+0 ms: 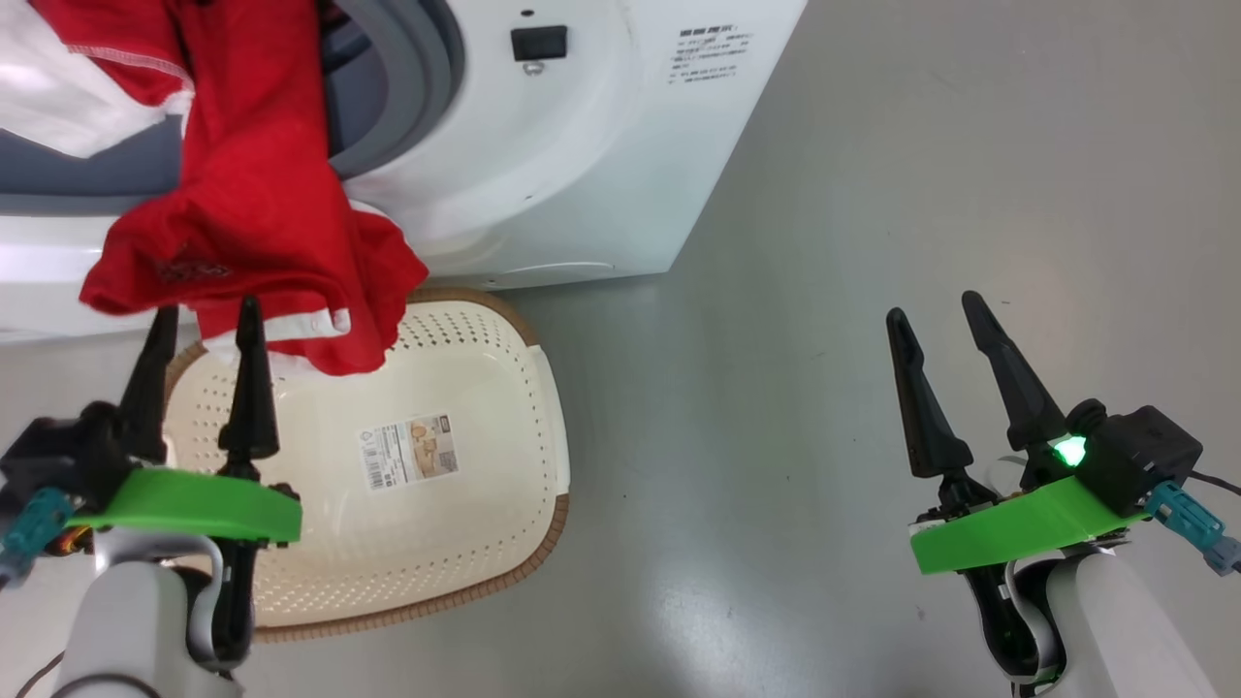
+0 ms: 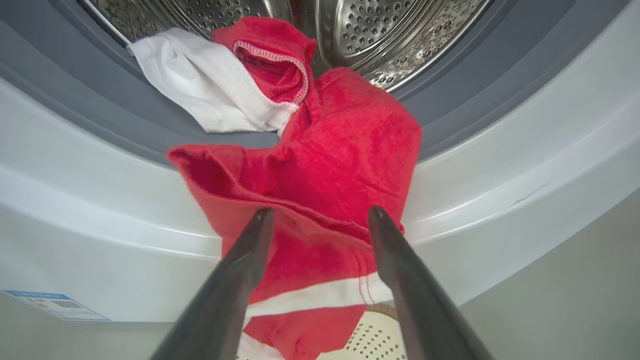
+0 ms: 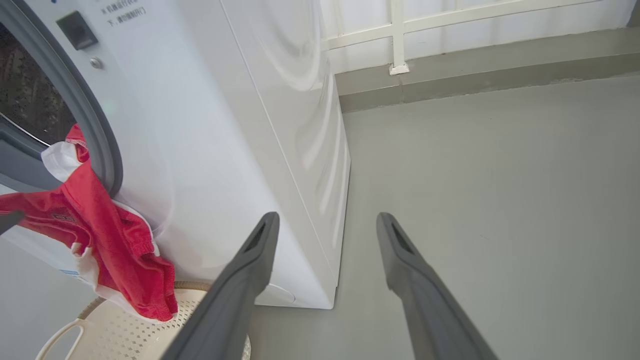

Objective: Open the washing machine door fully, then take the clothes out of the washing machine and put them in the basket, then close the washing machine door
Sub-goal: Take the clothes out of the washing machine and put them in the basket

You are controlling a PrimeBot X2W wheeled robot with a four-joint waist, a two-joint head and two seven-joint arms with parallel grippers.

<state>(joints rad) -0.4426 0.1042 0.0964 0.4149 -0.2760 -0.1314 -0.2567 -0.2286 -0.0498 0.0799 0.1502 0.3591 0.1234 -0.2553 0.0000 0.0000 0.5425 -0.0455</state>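
The red clothes (image 1: pixel 262 194) hang out of the washing machine (image 1: pixel 582 145) mouth, over its front, with their lower hem above the cream basket (image 1: pixel 485 543). A white cloth piece (image 1: pixel 58 107) lies on the grey gasket beside them. My left gripper (image 1: pixel 207 312) stands open just below the hanging hem. In the left wrist view the left gripper (image 2: pixel 320 212) has its fingers spread, the red clothes (image 2: pixel 340 165) draped just beyond the tips and the steel drum behind. My right gripper (image 1: pixel 933 306) is open over bare floor, holding nothing. The washing machine door is out of view.
The basket (image 3: pixel 115 330) sits on the floor against the machine's front, a paper label (image 1: pixel 412 451) on its bottom. Grey floor (image 1: pixel 873 194) stretches free to the right. A wall with a white rail (image 3: pixel 400 35) stands behind the machine's side.
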